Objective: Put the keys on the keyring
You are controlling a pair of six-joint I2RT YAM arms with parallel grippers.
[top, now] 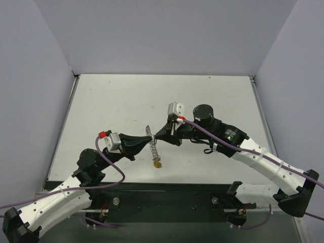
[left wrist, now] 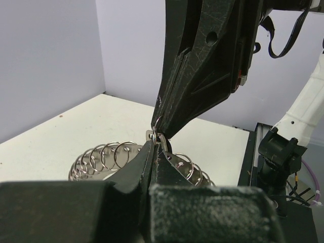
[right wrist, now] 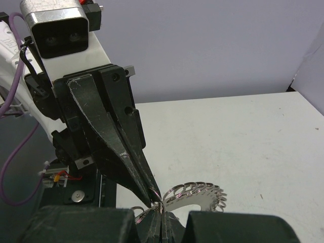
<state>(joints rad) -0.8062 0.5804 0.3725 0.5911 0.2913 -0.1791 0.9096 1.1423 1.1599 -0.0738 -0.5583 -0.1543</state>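
The left claw and right claw pinch shut, tip to tip, on the keyring, which trails below their tips with a yellow key at its far end; its light, springy, slippery wire is probably best gripped close to the tips.

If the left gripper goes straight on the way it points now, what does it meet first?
Most likely the right gripper: the left gripper points at it tip to tip, both closed on the keyring. The gap is unclear.
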